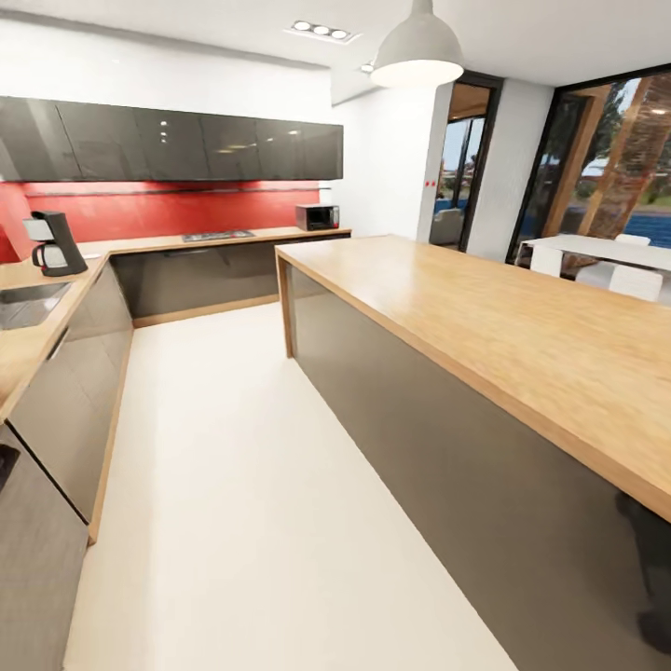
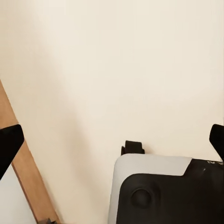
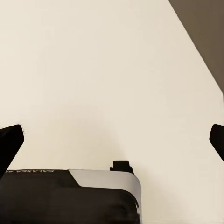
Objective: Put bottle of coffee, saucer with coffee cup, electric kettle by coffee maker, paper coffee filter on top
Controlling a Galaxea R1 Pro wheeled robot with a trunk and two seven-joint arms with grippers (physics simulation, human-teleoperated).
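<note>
Rolling through the kitchen now, with the head view looking down a pale floor (image 1: 252, 485) that runs between two worktops. On one side is the kitchen countertop (image 1: 140, 246), the L-shaped table with glossy grey cabinets below and a red backsplash (image 1: 168, 210) behind. The coffee maker (image 1: 56, 244) stands on that table near the inner corner of the L, close to the back edge, dark body with a white part on it. Just in front of it a sink (image 1: 28, 303) is set into the table. Further along the back run there's a hob (image 1: 216, 236), and a microwave (image 1: 318, 217) sits at the far end of the table. Across the aisle, the wooden island (image 1: 485, 317) stretches long and bare-topped. A white pendant lamp (image 1: 417, 51) hangs above it.

Over to the wrists: the left end effector (image 2: 112, 140) points down at the floor, fingertips (image 2: 9, 140) at opposite edges of the frame, spread wide, nothing between them. Part of the robot's base (image 2: 158, 191) shows below. The right end effector (image 3: 112, 137) is the same story: fingers wide apart, empty, over pale floor.
</note>
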